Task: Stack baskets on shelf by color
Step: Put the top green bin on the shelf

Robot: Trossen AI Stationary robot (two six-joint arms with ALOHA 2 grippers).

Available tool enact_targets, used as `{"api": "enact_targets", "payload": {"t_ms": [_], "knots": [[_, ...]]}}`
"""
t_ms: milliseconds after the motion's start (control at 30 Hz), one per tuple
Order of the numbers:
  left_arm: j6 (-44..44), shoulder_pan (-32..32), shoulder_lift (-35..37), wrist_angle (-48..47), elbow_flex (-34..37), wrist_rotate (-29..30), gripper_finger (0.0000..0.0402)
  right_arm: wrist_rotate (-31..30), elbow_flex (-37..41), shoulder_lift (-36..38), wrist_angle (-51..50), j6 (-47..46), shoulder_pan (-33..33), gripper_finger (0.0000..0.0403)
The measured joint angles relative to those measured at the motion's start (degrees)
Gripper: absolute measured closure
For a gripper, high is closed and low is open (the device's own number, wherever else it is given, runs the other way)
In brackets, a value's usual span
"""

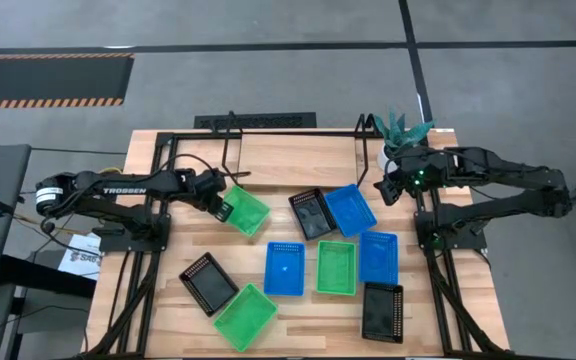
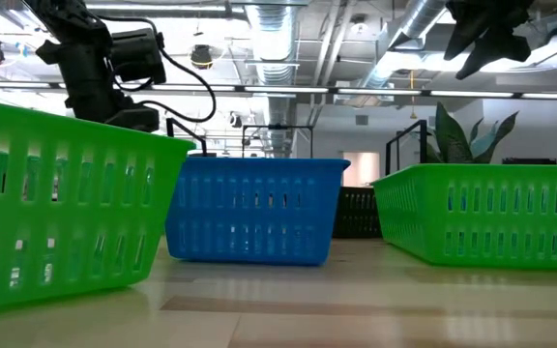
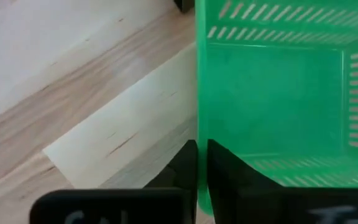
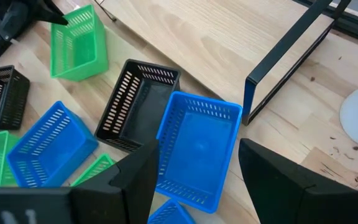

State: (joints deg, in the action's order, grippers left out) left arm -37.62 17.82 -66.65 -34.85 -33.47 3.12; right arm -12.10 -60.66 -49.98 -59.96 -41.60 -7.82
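Left tool pinches empty green basket's wall.

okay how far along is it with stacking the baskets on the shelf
Nothing is done yet: the shelf holds no baskets. In hand: the left gripper is shut on the rim of a green basket, just in front of the shelf. The right gripper hangs open above a blue basket. Left: all nine baskets, the other eight lying loose and unsorted on the table.
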Motion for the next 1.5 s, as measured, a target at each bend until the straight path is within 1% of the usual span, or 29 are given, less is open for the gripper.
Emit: {"api": "enact_targets", "payload": {"t_ms": [100, 233, 333, 467, 533, 633, 733, 800, 867, 1067, 1200, 1367, 1400, 1433, 1500], "knots": [[-2.87, 0.0, 0.09, -0.53, -1.07, -1.39, 0.0398, 0.0, 0.0, 0.0, 0.02, 0.0, 0.0, 0.0158], [-6.57, -0.96, 0.33, -0.55, -4.63, -3.43, 0.04, 0.0, 0.0, 0.0, 0.14, 0.02, 0.0, 0.0158], [-6.61, -1.81, 0.33, -1.07, -8.86, -5.75, 0.0401, 0.0, 0.0, 0.07, 0.13, 0.02, -0.02, 0.0158], [-6.54, -2.56, 0.31, -3.88, -14.61, -10.84, 0.0401, 0.0, 0.0, 0.07, 0.15, 0.06, -0.02, 0.0158], [-6.26, -2.56, 0.31, -3.67, -18.32, -13.31, 0.0401, 0.0, 0.0, 0.07, 0.21, 0.08, -0.04, 0.0158], [-3.98, -2.56, -0.01, -3.45, -25.12, -12.37, 0.0401, 0.0, 0.0, 0.07, 0.52, 0.24, -0.08, 0.0158], [0.16, -1.5, -2.51, -3.51, -32.86, -10.26, 0.0401, 0.0, 0.0, 0.07, 0.51, 0.22, -0.08, 0.0158], [4.33, 0.0, -5.74, -4.74, -38.89, -10.25, 0.0401, 0.0, 0.0, 0.07, 0.5, 0.2, -0.08, 0.0158], [9.51, 1.51, -10.5, -7.13, -45.49, -11.46, 0.0401, 0.0, 0.0, 0.07, 0.49, 0.17, -0.08, 0.0158], [28.86, 5.62, -29.79, -20.33, -68.39, -17.48, 0.0401, 0.0, 0.0, 0.09, 0.5, 0.16, -0.08, 0.0158], [41.18, 7.92, -42.8, -27.29, -83.02, -17.36, 0.0401, 0.02, 0.0, 0.09, 0.48, 0.0, -0.08, 0.0158], [49.4, 11.31, -57.68, -32.25, -98.88, -17.29, 0.0401, 0.0, 0.0, 0.09, 0.48, -0.01, -0.08, 0.0158], [50.94, 11.91, -60.34, -32.49, -101.42, -17.3, 0.0401, 0.0, 0.0, 0.09, 0.48, 0.0, -0.08, 0.0158], [52.16, 12.49, -61.7, -30.53, -101.38, -17.39, 0.0401, 0.02, 0.0, 0.09, 0.47, -0.01, -0.08, 0.0158], [53.46, 13.63, -62.39, -25.7, -98.28, -17.77, 0.0401, 0.02, 0.0, 0.08, 0.48, -0.04, -0.08, 0.0158]]}}
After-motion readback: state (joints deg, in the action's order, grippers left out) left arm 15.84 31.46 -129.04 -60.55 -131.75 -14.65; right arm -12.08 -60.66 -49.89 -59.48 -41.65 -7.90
